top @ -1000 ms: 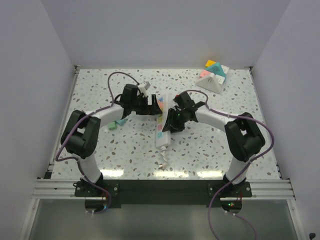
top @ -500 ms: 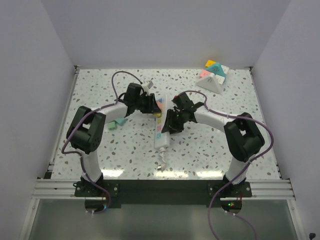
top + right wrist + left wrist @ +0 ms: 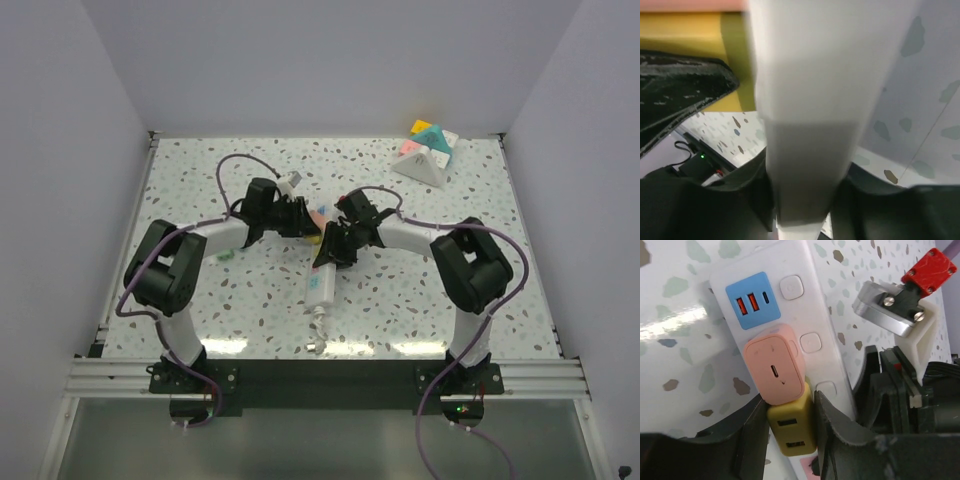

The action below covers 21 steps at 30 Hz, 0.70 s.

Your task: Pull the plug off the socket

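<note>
The yellow plug [image 3: 791, 440] sits in the white strip [image 3: 810, 90], which lies mid-counter [image 3: 420, 290] between the two arms; a pink plug [image 3: 775, 367] is seated just beside it, touching it on the far side. I judge the plug to be a light, hard plastic block with smooth, somewhat slippery flanks, held only by the friction of its pins. It should come free with a short, firm pull, but the strip is light too and will lift with it unless pinned. The best hold is on the two flat side faces, low and near the strip, pulling straight out along the pins so nothing levers against the pink neighbour.

My left pincer [image 3: 790, 412] is clamped on exactly those faces, one finger on each side of the plug. My right pincer [image 3: 807, 210] is closed across the width of the strip, bracing it. In the top view both arms reach forward and fold inward at the elbow, wrists low and nearly meeting over the strip, the left coming in from the left and the right from the right
</note>
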Motion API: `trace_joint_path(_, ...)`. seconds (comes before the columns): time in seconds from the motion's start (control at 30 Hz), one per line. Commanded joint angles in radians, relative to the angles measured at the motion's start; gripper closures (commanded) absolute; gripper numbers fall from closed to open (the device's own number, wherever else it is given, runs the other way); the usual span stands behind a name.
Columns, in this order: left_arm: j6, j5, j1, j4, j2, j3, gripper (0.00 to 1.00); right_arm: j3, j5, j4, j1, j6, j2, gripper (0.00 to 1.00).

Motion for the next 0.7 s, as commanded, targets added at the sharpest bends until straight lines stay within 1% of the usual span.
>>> trace_joint_path(0.0, -0.004, 0.042, -0.004, 0.003, -0.057, -0.04, 1.0, -0.005, 0.105, 0.059, -0.006, 0.044, 0.039, 0.74)
trace_joint_path(0.07, -0.004, 0.047, -0.002, 0.007, -0.069, -0.055, 1.0, -0.007, 0.114, 0.059, -0.008, 0.052, 0.042, 0.94)
trace_joint_path(0.1, -0.004, 0.052, -0.002, 0.009, -0.072, -0.06, 1.0, -0.002, 0.134, 0.03, -0.009, 0.055, 0.044, 1.0)
trace_joint_path(0.27, 0.012, 0.053, 0.017, -0.017, -0.106, -0.073, 1.0, -0.031, 0.218, -0.059, -0.038, 0.073, 0.025, 1.0)
trace_joint_path(0.3, 0.018, 0.053, 0.031, -0.022, -0.114, -0.075, 1.0, -0.045, 0.24, -0.102, -0.054, 0.091, 0.028, 1.0)
trace_joint_path(0.37, 0.028, 0.059, 0.048, -0.034, -0.143, -0.09, 1.0, -0.059, 0.255, -0.131, -0.078, 0.104, 0.045, 1.0)
trace_joint_path(0.5, 0.039, 0.065, 0.115, -0.046, -0.204, -0.141, 1.0, -0.089, 0.281, -0.182, -0.121, 0.124, 0.065, 1.0)
trace_joint_path(0.67, 0.044, 0.069, 0.197, -0.085, -0.295, -0.176, 1.0, -0.094, 0.315, -0.205, -0.138, 0.116, 0.068, 1.0)
